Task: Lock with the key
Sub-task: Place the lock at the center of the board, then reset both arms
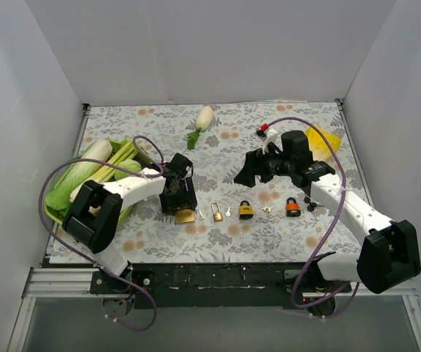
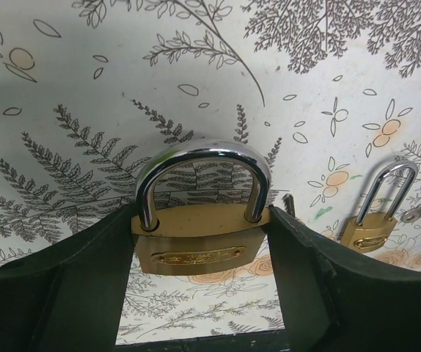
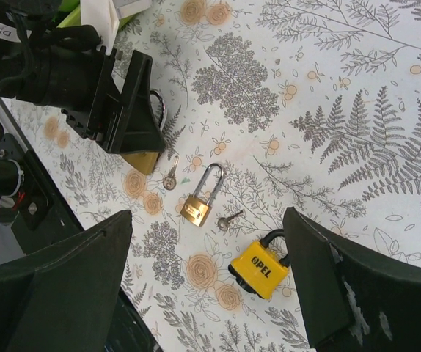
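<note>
A large brass padlock (image 2: 196, 246) with a steel shackle lies on the floral cloth, and my left gripper (image 2: 202, 220) is shut on its body, one finger on each side; it also shows in the top view (image 1: 185, 216). A silver key (image 1: 200, 215) lies just right of it. Further right lie a small brass long-shackle padlock (image 3: 199, 198), another key (image 3: 229, 218), a yellow padlock (image 3: 259, 268) and an orange padlock (image 1: 293, 207). My right gripper (image 3: 209, 242) is open and empty, hovering above the yellow padlock (image 1: 246, 211).
A green basket (image 1: 55, 213) of cabbage and celery stands at the left. A white radish (image 1: 204, 117) lies at the back and a yellow object (image 1: 324, 139) at back right. Dark keys (image 1: 312, 203) lie by the orange padlock. White walls enclose the table.
</note>
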